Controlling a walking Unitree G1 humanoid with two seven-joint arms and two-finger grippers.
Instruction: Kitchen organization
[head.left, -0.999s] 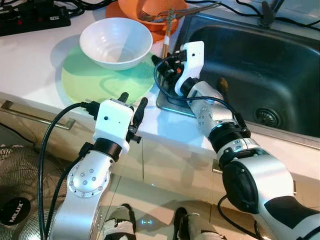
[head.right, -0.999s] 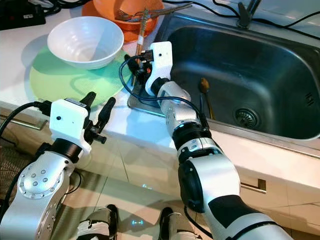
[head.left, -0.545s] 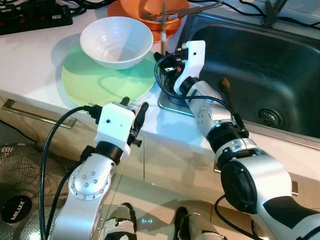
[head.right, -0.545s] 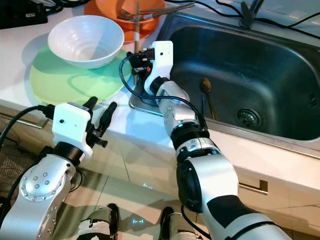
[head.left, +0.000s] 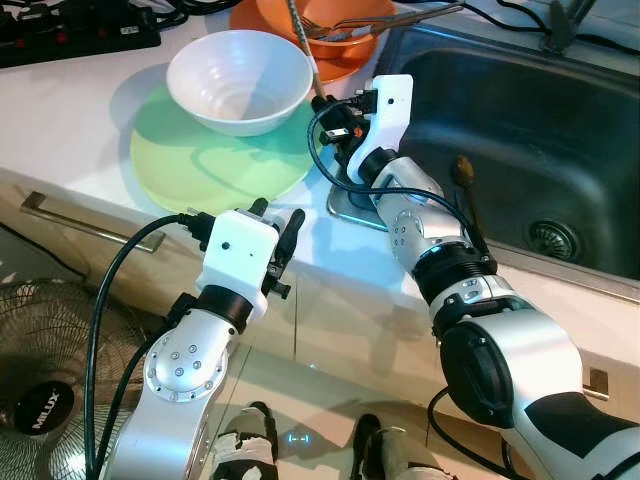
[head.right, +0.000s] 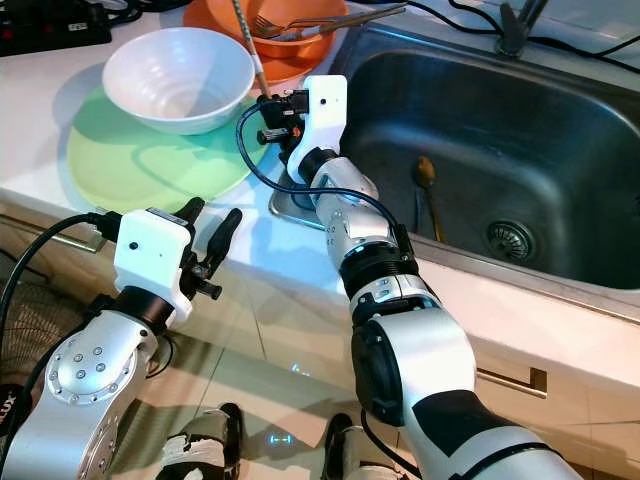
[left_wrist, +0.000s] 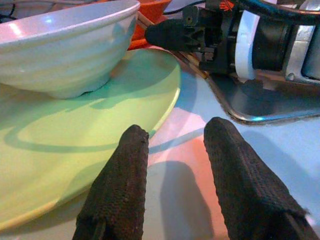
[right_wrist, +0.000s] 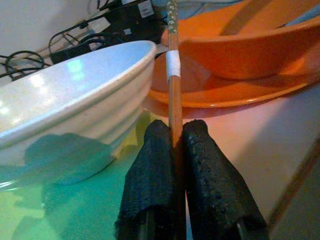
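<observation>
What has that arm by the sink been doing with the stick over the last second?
The right gripper, shut on the chopstick, has swung it from leaning toward the sink to leaning toward the white bowl, its far end now over the orange bowl. The left gripper stays open, low by the counter edge. The white bowl and green plate have shifted slightly away from the sink; the fork and the spoon in the sink have not moved.
</observation>
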